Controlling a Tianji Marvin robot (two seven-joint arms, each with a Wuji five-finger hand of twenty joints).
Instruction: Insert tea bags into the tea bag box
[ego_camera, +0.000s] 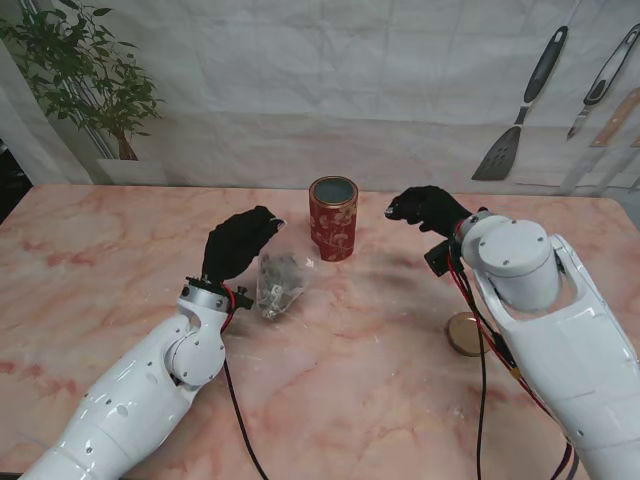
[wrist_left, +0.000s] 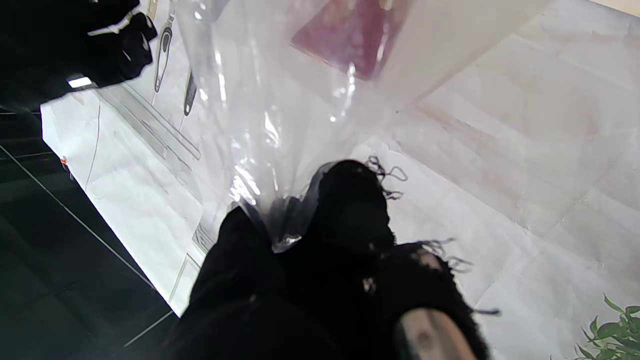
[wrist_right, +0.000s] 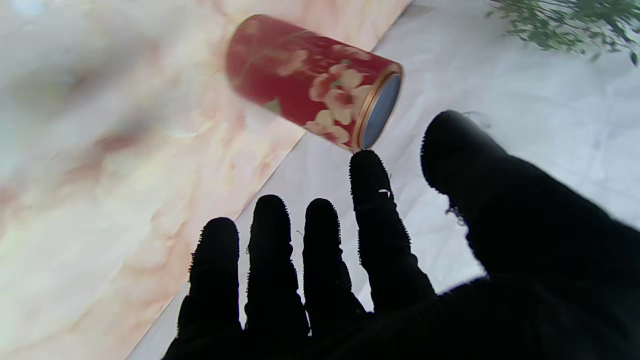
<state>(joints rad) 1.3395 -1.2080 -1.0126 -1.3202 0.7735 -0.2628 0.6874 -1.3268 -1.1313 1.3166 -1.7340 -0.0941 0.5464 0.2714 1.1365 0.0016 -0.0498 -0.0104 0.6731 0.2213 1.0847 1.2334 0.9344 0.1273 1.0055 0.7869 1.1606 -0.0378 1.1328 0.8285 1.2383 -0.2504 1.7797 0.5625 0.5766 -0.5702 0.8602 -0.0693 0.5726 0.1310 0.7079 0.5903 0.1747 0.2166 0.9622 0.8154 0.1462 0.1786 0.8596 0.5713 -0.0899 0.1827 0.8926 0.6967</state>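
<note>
The left hand (ego_camera: 240, 243) pinches the plastic bag (ego_camera: 280, 283) only at its top, so it may slip before reaching the tin (ego_camera: 333, 218).

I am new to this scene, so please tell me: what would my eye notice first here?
First, the red flowered tea canister standing open at the middle of the pink marble table. Just left of it, the left robot hand pinches a clear plastic bag. The right robot hand hovers open on the canister's right.
</note>
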